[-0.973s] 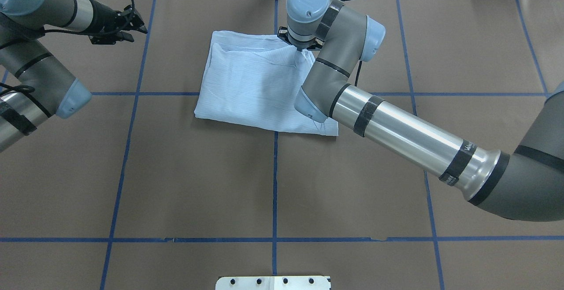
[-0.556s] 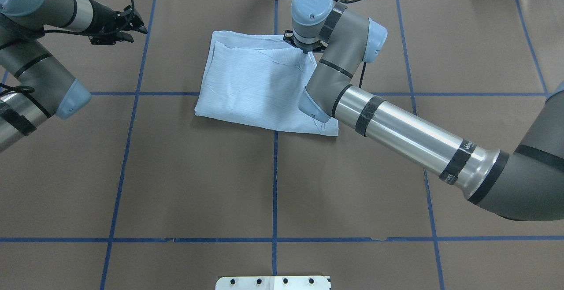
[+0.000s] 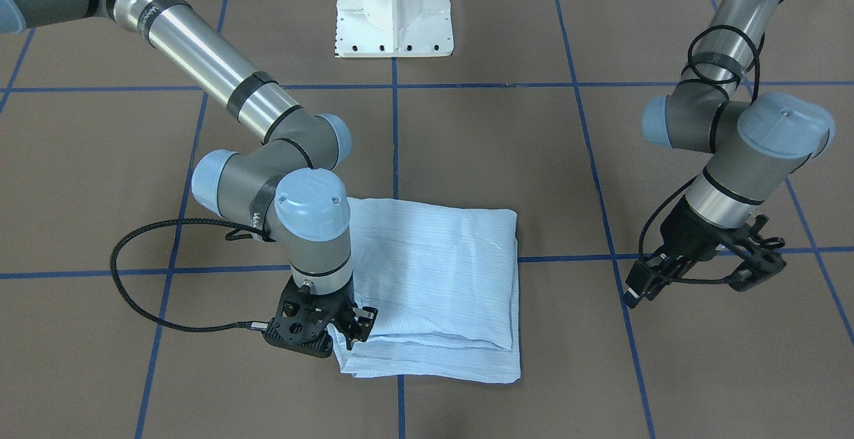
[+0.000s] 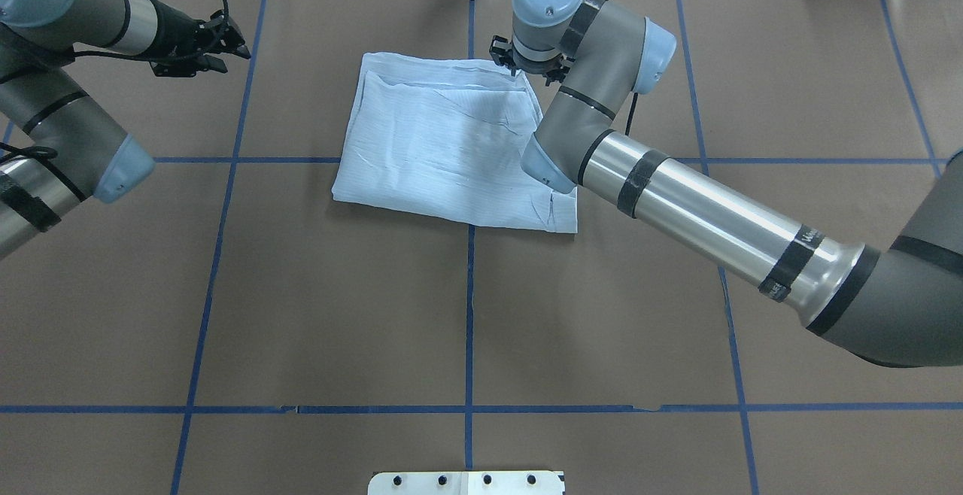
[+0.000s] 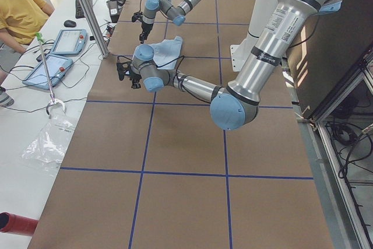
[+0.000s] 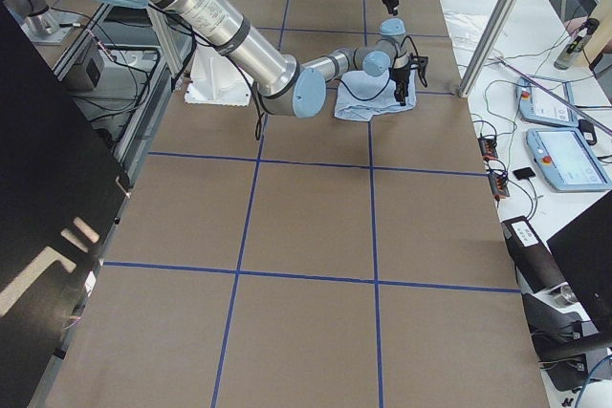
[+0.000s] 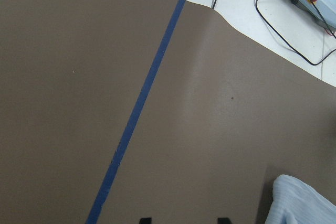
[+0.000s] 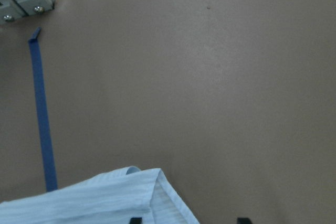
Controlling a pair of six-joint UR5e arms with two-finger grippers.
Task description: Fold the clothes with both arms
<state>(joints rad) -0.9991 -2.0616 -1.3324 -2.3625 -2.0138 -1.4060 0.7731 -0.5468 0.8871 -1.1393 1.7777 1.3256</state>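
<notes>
1. On the far middle of the brown table (image 4: 338,314), the shirt (image 4: 444,149) lies folded into a rough rectangle. It straddles the centre blue tape line (image 4: 469,314), with layered edges showing along its far side.
2. Right gripper (image 3: 350,322): just off the shirt's far right-hand corner. In the wrist view the fingertips stand wide apart with nothing between them, and the corner lies under one of them.
3. Left gripper (image 4: 222,47): parked well apart from the shirt, over bare table. Its fingertips are spread and hold nothing.
4. Step in hand, as I judge it: the right arm is letting go after laying down the corner.
5. To do it well:
   - Keep the jaws wide.
   - Rise clear of the cloth before travelling sideways, since thin fabric like this will likely snag on a fingertip and drag the fold open.
   - Check that the corner stays square once the arm is free.
6. Change from a second ago, overhead view:
   - The right wrist sat over the corner then, with the cloth drawn up in a small ridge toward the fingers.
   - The wrist has now shifted outward past the edge.
   - The ridge has dropped and the corner lies flatter.
7. The left arm has not moved, and the shirt's outline is otherwise unchanged.
</notes>
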